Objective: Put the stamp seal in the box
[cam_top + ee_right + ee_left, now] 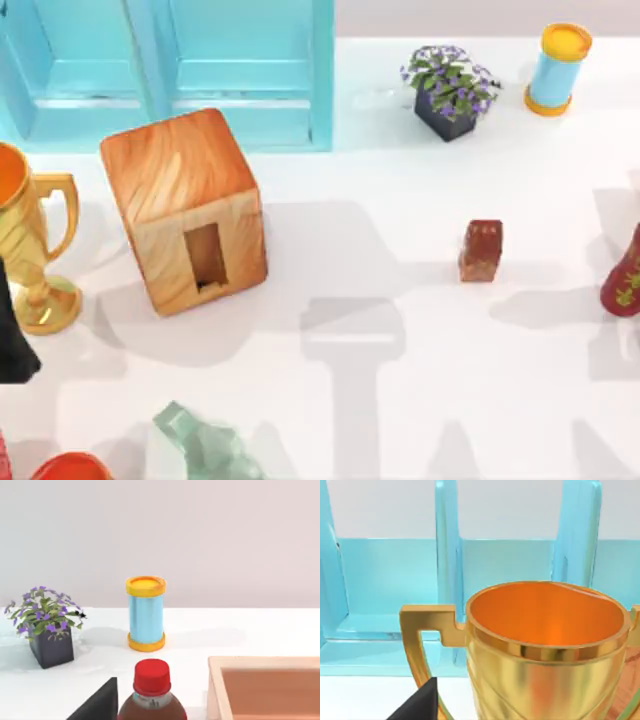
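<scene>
Green glass bottle [205, 445] is sitting at the near edge. Stamp seal [481, 250] is standing upright in open table right of centre, well apart from the box [185, 210], whose hole is facing the near side. Gripper states: cannot tell. Right arm should be approaching from above, avoiding the red vase [624, 275].

The left arm [14, 330] shows as a dark shape at the far left edge of the top view. A dark tip of the left hand [417, 705] and of the right hand [97, 704] edges into each wrist view.
</scene>
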Robot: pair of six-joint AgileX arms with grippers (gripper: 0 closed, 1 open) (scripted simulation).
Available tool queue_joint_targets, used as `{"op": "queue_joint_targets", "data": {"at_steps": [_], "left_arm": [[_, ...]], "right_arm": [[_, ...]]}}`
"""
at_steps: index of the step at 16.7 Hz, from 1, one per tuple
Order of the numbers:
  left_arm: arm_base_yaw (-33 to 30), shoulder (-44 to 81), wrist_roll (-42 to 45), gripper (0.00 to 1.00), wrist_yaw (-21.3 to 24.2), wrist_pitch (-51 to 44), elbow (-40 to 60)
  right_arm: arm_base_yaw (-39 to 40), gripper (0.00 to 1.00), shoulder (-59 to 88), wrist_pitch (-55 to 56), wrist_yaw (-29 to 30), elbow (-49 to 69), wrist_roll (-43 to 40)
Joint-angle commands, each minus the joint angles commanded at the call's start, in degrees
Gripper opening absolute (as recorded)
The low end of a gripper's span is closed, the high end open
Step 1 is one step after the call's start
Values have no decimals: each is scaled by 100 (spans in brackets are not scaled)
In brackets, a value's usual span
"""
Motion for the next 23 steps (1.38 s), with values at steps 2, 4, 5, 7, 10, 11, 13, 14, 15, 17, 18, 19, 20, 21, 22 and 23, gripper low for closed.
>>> {"op": "queue_joint_targets", "data": {"at_steps": [2, 4, 5, 7, 10, 11, 13, 14, 15, 17, 18, 19, 20, 21, 22, 23], "left_arm": [[0, 0, 0, 100, 0, 0, 0], [0, 0, 0, 100, 0, 0, 0], [0, 0, 0, 100, 0, 0, 0], [0, 0, 0, 100, 0, 0, 0], [0, 0, 0, 100, 0, 0, 0], [0, 0, 0, 100, 0, 0, 0], [0, 0, 0, 100, 0, 0, 0], [0, 0, 0, 100, 0, 0, 0], [0, 0, 0, 100, 0, 0, 0], [0, 0, 0, 100, 0, 0, 0], [0, 0, 0, 100, 0, 0, 0], [0, 0, 0, 100, 0, 0, 0], [0, 0, 0, 100, 0, 0, 0], [0, 0, 0, 100, 0, 0, 0], [0, 0, 0, 100, 0, 0, 0], [0, 0, 0, 100, 0, 0, 0]], "right_arm": [[0, 100, 0, 0, 0, 0, 0], [-26, 100, 167, -161, -4, 174, 50], [-45, 100, 339, -328, -6, 351, 103], [-83, 100, 862, -827, -10, 884, 256], [-118, 100, 2092, -1817, -11, 2121, 556], [-114, 100, 2619, -2188, -10, 2652, 666], [-60, 100, 3809, -2961, -9, 3867, 890], [-7, 100, 4440, -3354, -8, 4500, 1000], [64, 100, 5079, -3746, -6, 5138, 1106], [253, 100, 6347, -4497, 1, 6365, 1301], [366, 100, 6968, -4846, 7, 6946, 1391], [490, 100, 7568, -5169, 15, 7488, 1475], [624, 100, 8135, -5457, 22, 7973, 1557], [768, 100, 8659, -5719, 30, 8399, 1638], [925, 100, 9134, -5965, 37, 8764, 1720], [1091, 100, 9554, -6198, 42, 9079, 1804]]}}
